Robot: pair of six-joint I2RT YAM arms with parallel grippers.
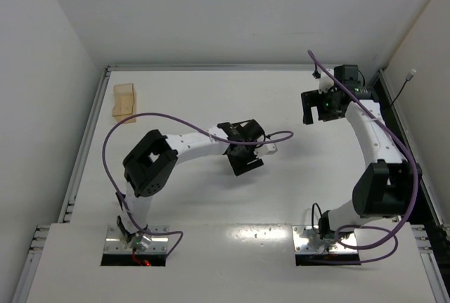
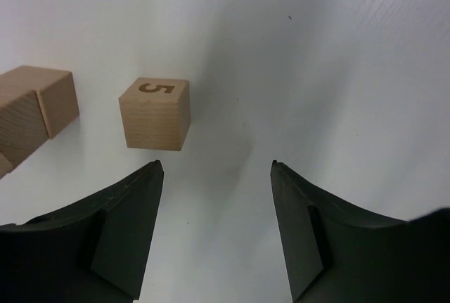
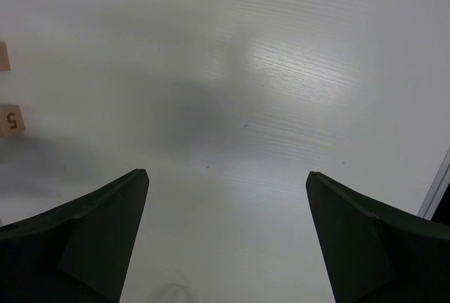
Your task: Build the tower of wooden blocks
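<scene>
Wooden pair — cube marked 5 [image 2: 155, 114], second cube [image 2: 35, 110] just beside it.

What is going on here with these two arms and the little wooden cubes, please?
The left gripper hangs open over the table, empty, with a wooden cube marked 5 just ahead of one finger and more cubes beside that one. The right gripper is open and empty too, off at the far right. No cube is held at this moment.
</scene>
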